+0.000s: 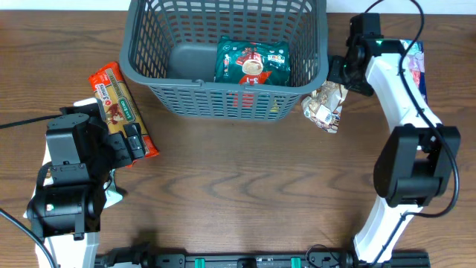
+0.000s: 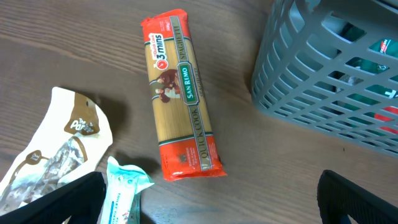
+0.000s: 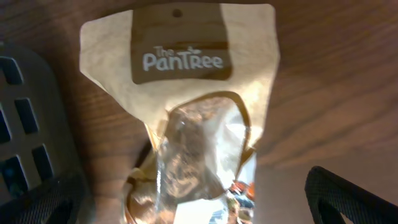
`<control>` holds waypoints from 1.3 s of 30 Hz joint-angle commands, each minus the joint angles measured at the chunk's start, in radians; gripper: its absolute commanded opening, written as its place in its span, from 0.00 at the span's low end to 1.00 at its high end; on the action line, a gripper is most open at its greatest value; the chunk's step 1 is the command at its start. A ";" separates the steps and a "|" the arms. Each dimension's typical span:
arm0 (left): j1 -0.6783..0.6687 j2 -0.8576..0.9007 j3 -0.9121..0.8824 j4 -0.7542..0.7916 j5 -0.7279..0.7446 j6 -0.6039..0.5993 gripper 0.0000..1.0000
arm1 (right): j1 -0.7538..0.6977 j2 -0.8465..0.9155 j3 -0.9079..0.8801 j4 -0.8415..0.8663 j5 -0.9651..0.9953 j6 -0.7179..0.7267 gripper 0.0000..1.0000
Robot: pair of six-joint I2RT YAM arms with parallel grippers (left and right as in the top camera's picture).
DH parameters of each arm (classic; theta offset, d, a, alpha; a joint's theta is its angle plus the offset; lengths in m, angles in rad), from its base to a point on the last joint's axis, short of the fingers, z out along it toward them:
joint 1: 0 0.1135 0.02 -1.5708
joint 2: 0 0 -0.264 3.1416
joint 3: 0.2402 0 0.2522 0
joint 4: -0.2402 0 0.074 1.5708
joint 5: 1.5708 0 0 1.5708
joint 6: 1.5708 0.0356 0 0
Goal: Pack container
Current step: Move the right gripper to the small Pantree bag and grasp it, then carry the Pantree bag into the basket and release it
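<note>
Two arms logged, both released.

Left fingers (image 2: 62,202): spread wide with nothing between them. You see only their dark tips at the lower corners of the left wrist view. Just ahead of them the spaghetti (image 2: 183,99) lies flat on the surface (image 1: 245,186), its near end about level with the tips. A teal wrapper (image 2: 124,190) sits beside that end. A tan pouch (image 2: 56,146) lies further toward that view's left edge. The wrapper and pouch touch or overlap; you cannot tell which.

Right fingers (image 3: 354,199): also spread wide, with the lower part of a second pouch (image 3: 180,93) between them. No contact with either finger is visible, and the pouch's near end is blurred. Overhead, that second pouch sits just beside the front right corner of the basket (image 1: 216,100).

Basket: upright at the far middle of the surface. The spaghetti lies off its front left corner, apart from it. Inside, toward the right, a green packet (image 1: 253,61) lies on the base. Something red shows through the front lattice below it, unidentified.
</note>
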 commanded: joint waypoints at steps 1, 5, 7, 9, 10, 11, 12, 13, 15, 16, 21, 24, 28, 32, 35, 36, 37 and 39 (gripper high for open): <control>0.006 -0.001 0.016 -0.003 -0.012 0.016 0.98 | 0.013 0.038 -0.004 0.017 -0.020 0.006 0.99; 0.006 -0.001 0.016 -0.003 -0.012 0.016 0.99 | 0.013 0.089 -0.004 0.029 -0.020 0.006 0.99; 0.006 -0.001 0.016 -0.003 -0.012 0.016 0.99 | 0.013 0.117 -0.004 0.034 -0.020 0.006 0.99; 0.006 -0.001 0.016 -0.002 -0.012 0.016 0.99 | 0.013 0.141 -0.004 0.037 -0.021 0.006 0.99; 0.006 -0.001 0.016 -0.002 -0.012 0.016 0.99 | 0.013 0.151 -0.004 0.039 -0.021 0.006 0.99; 0.006 -0.001 0.016 -0.002 -0.012 0.016 0.99 | 0.013 0.159 -0.004 0.040 -0.023 0.006 0.99; 0.006 -0.001 0.016 -0.002 -0.012 0.016 0.99 | 0.013 0.163 -0.004 0.040 -0.024 0.006 0.99; 0.006 -0.001 0.016 -0.002 -0.012 0.016 0.99 | 0.013 0.165 -0.004 0.042 -0.024 0.006 0.99; 0.006 -0.001 0.016 -0.002 -0.012 0.016 0.99 | 0.014 0.165 -0.004 0.052 -0.025 0.003 0.90; 0.006 -0.001 0.016 -0.002 -0.012 0.016 0.98 | 0.015 0.165 -0.004 0.060 -0.034 -0.006 0.82; 0.006 -0.001 0.016 -0.002 -0.012 0.016 0.99 | 0.014 0.165 -0.004 0.066 -0.059 -0.013 0.06; 0.006 -0.001 0.016 -0.002 -0.012 0.016 0.98 | 0.014 0.165 -0.004 0.066 -0.066 -0.019 0.01; 0.006 -0.001 0.016 -0.002 -0.012 0.016 0.99 | 0.014 0.161 -0.004 0.068 -0.070 -0.024 0.01; 0.006 -0.001 0.016 -0.002 -0.012 0.016 0.99 | 0.010 0.124 0.006 0.065 -0.084 -0.029 0.01; 0.006 -0.001 0.016 -0.002 -0.012 0.016 0.99 | 0.000 0.061 0.034 0.066 -0.061 -0.031 0.01; 0.006 -0.001 0.016 -0.002 -0.012 0.016 0.99 | -0.005 0.034 0.048 0.066 -0.044 -0.031 0.01; 0.006 -0.001 0.016 -0.002 -0.012 0.016 0.99 | -0.008 0.008 0.062 0.066 -0.028 -0.031 0.01; 0.006 -0.001 0.016 -0.002 -0.012 0.016 0.99 | -0.015 -0.062 0.100 0.065 0.027 -0.031 0.01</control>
